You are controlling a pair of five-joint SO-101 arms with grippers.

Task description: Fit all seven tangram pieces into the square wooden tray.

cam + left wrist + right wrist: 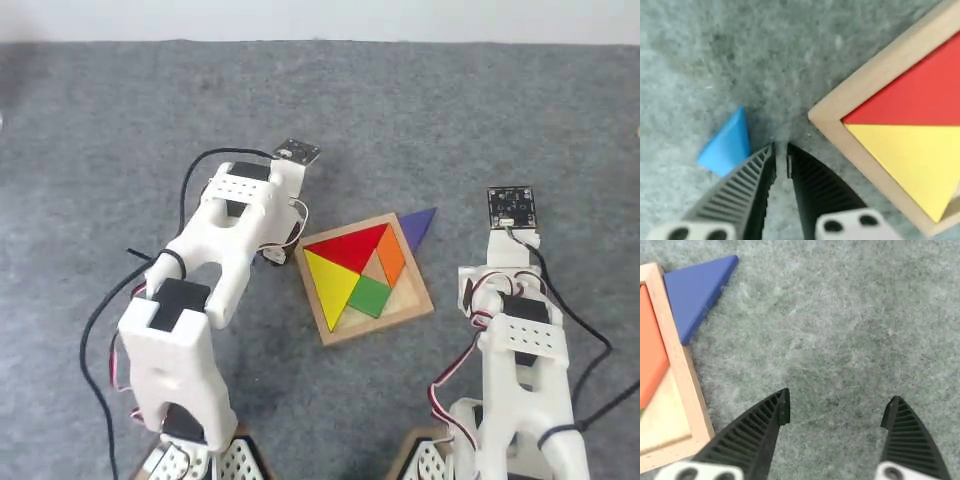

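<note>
Hovering my left end effector (781, 150), tips nearly together & empty, beside light-blue triangle (727, 145) by tray (880, 70) corner, prob to nudge it; right end effector (837, 407) spread apart nr dark-blue triangle (695, 287).

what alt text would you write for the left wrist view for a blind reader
The left gripper, its dark jaws almost shut with nothing between them, points down at grey felt. A light blue triangle lies beside one jaw, and on the other side is a corner of the wooden tray holding a red piece and a yellow piece.
</note>
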